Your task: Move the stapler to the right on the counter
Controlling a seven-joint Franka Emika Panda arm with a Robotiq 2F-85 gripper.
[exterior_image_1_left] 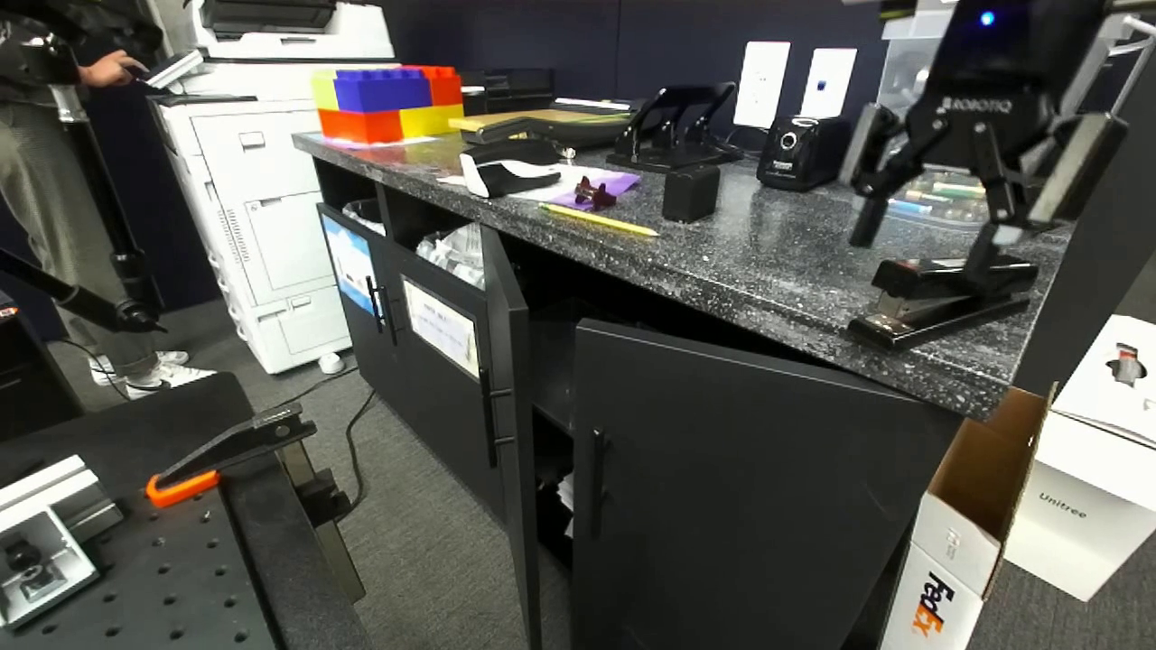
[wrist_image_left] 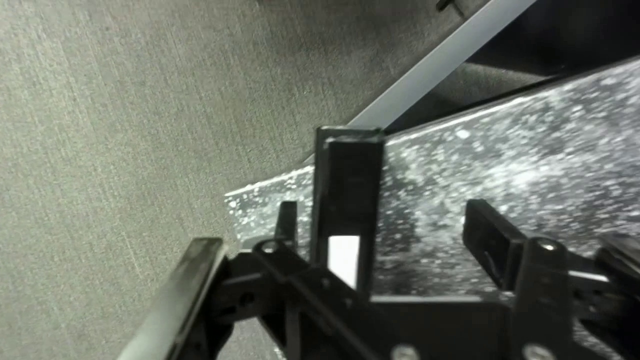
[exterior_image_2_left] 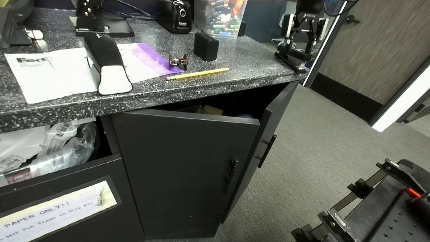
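Gripper (wrist_image_left: pixel 385 225), wrist view: fingers (wrist_image_left: pixel 485 240) spread, black stapler (wrist_image_left: pixel 352 185) between them, partly hidden by the gripper. Stapler's place: end of the speckled counter (exterior_image_1_left: pixel 777 262). In an exterior view only: white printer (exterior_image_1_left: pixel 271 181), toy bricks (exterior_image_1_left: pixel 384 95). On the counter in both exterior views: yellow pencil (exterior_image_2_left: pixel 201 73), black box (exterior_image_2_left: pixel 206 46), clear bin (exterior_image_2_left: pixel 220 23). Cabinet doors (exterior_image_1_left: pixel 722 469) ajar below.

Stapler (exterior_image_1_left: pixel 948 311) on counter (exterior_image_1_left: pixel 768 262), near end; pencil (exterior_image_1_left: pixel 599 219) left of stapler in both exterior views.
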